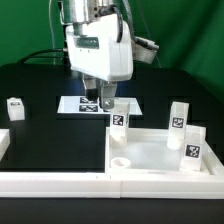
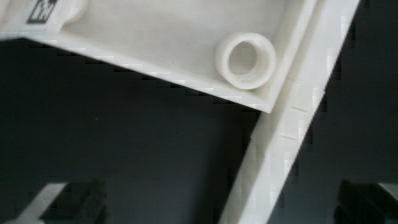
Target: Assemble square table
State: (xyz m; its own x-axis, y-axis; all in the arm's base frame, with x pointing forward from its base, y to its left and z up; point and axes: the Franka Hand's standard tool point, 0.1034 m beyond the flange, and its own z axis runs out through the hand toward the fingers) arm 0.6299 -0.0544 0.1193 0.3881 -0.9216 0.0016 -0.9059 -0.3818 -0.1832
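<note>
The white square tabletop (image 1: 160, 152) lies tray-side up at the exterior view's right, with a round corner socket (image 1: 120, 160) showing. Three short tagged legs stand at it: one at its far left corner (image 1: 118, 119), one at the back (image 1: 178, 114), one at the right (image 1: 192, 148). Another leg (image 1: 14, 108) stands alone at the left. My gripper (image 1: 105, 102) hangs open high above the gap just left of the tabletop, holding nothing. In the wrist view a corner socket (image 2: 244, 57) shows, and a white edge strip (image 2: 281, 140) runs between my open fingers (image 2: 71, 205).
The marker board (image 1: 85, 104) lies behind the gripper. A long white rail (image 1: 60, 182) runs along the front and a short piece (image 1: 3, 146) lies at the left edge. Green cloth hangs behind the black table.
</note>
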